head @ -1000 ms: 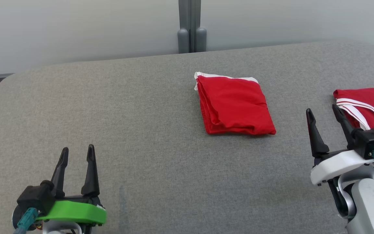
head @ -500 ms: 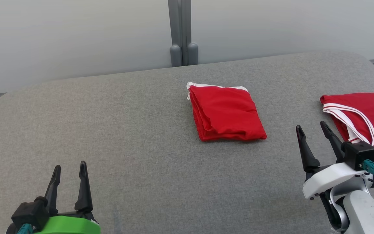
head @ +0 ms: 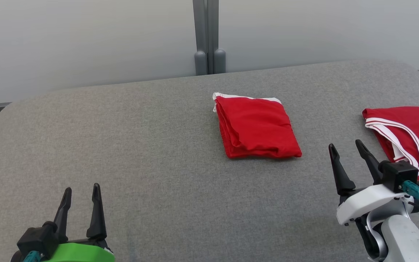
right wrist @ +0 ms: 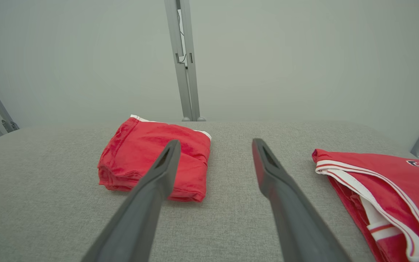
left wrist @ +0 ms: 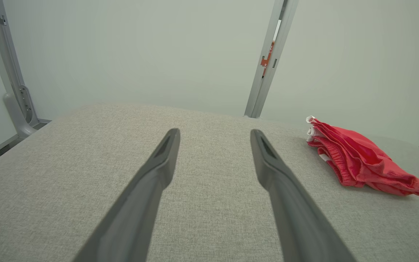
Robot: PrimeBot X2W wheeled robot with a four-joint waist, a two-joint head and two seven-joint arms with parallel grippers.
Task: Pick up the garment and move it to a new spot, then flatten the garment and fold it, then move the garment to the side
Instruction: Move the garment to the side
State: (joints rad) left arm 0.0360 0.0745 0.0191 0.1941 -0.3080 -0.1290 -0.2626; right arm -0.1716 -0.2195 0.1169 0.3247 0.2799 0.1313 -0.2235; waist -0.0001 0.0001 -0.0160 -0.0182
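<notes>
A folded red garment (head: 256, 127) with a white waistband edge lies flat near the middle of the grey padded table (head: 151, 145); it also shows in the left wrist view (left wrist: 358, 160) and the right wrist view (right wrist: 129, 156). A second red garment, a jersey (head: 406, 134) with white trim and dark lettering, lies at the right edge (right wrist: 376, 182). My left gripper (head: 82, 188) is open over bare table at the near left (left wrist: 215, 131). My right gripper (head: 344, 144) is open and empty (right wrist: 215, 141), between the two garments and nearer to me, touching neither.
A grey upright post (head: 207, 36) stands behind the table's far edge against pale wall panels. The table's corners are rounded, and bare grey surface spreads across its left half and front.
The head camera has tilted, so the whole picture sits lower and more of the jersey shows. Both grippers have drawn back slightly toward me, still open. Neither garment has moved on the table.
</notes>
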